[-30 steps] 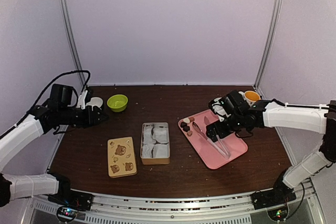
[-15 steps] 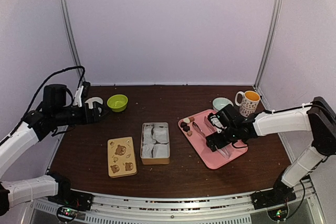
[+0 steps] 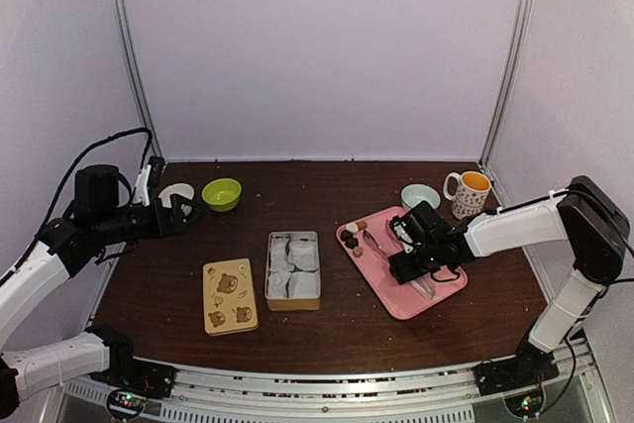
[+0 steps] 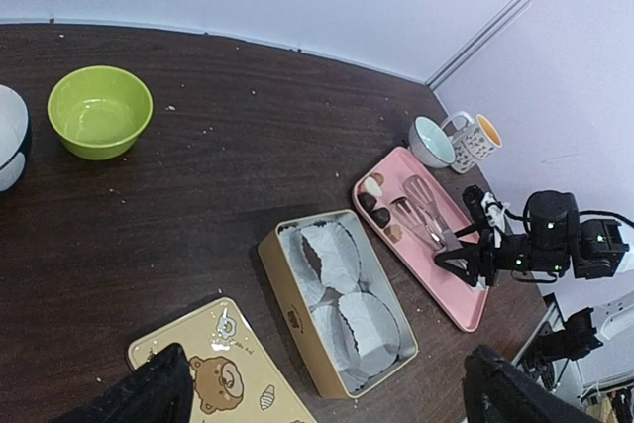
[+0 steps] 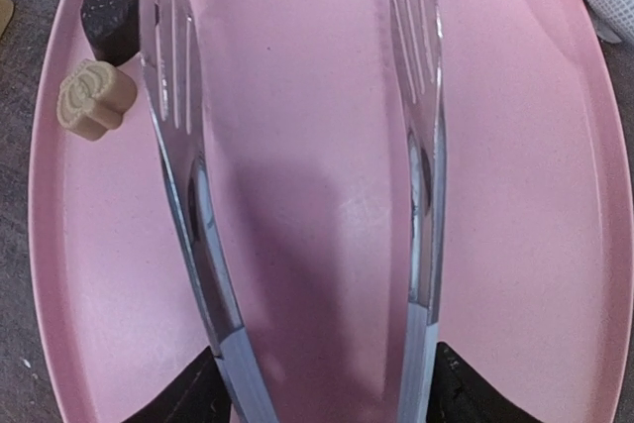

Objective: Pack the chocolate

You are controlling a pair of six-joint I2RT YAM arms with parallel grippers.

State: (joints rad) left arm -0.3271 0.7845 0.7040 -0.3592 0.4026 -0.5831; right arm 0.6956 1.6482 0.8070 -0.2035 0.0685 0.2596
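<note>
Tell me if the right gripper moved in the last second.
Yes. The right gripper dropped toward the near side, away from the mug, lower over the pink tray.

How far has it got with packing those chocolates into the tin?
Only just starting. Done: the tin is open, its lid beside it, paper cups empty. In hand: the right gripper straddles the tongs on the pink tray, not visibly squeezing them. Left: every chocolate sits at the tray's corner, to be carried over; the left gripper hangs open by the green bowl.
</note>
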